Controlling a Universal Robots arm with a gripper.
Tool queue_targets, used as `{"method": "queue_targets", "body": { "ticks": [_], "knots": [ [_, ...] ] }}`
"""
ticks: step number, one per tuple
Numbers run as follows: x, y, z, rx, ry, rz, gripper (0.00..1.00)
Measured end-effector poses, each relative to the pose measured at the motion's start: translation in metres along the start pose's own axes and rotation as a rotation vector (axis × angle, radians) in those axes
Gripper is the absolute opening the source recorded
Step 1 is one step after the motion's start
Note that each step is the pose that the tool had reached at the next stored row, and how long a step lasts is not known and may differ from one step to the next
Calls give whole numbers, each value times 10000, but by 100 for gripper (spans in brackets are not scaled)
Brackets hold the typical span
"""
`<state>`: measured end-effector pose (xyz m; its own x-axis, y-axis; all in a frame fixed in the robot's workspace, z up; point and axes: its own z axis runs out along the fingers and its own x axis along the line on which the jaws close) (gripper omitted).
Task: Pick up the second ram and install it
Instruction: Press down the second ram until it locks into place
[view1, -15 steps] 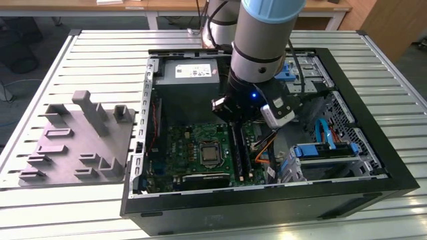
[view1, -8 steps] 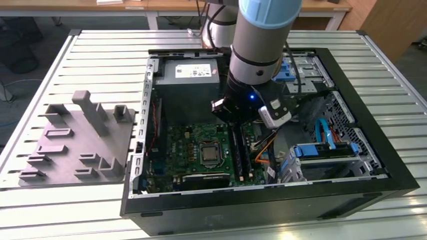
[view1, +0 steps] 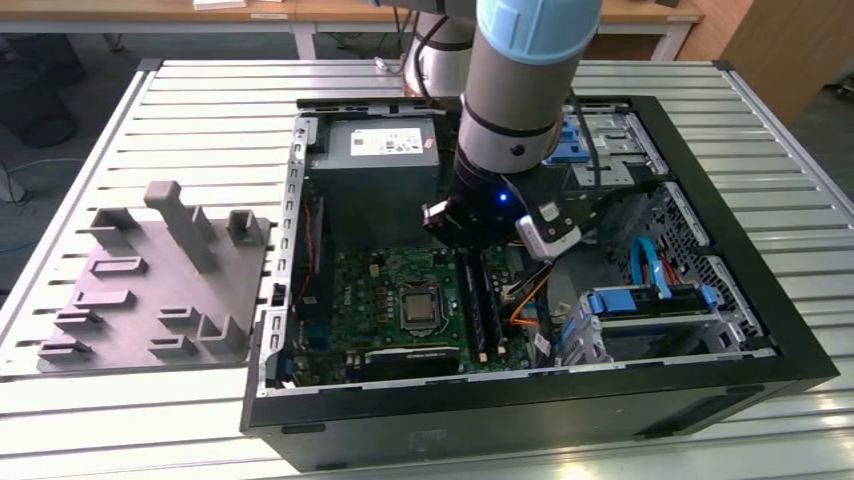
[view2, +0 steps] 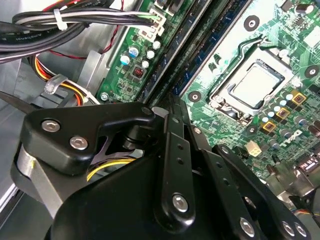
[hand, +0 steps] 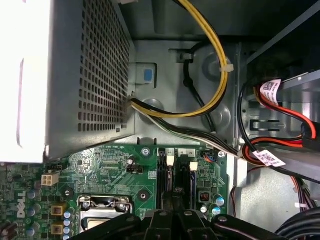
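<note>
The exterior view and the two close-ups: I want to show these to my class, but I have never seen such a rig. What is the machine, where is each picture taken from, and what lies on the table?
The machine is a robot arm, grey with a light blue joint cap. It reaches down into an open computer case that lies on a slatted metal table. The exterior view comes from a camera standing off the arm. Both wrist views come from cameras riding near the arm's end, so they look past the black gripper onto the green motherboard. There you can see the processor socket, the long black memory slots that the gripper hangs over, and a perforated grey power supply with yellow and black cables. Beside the case, on the exterior view's left, sits a grey moulded tray with upright posts. Whether the gripper holds a memory stick cannot be told.
</note>
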<state>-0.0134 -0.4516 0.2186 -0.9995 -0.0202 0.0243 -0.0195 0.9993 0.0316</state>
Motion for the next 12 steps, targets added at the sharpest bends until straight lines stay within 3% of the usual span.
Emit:
{"method": "queue_targets", "body": {
  "ticks": [7,12],
  "knots": [
    [-1,5,11,-10,-6,-1,10],
    [2,8,-88,-10,-6,0,10]
  ]
}}
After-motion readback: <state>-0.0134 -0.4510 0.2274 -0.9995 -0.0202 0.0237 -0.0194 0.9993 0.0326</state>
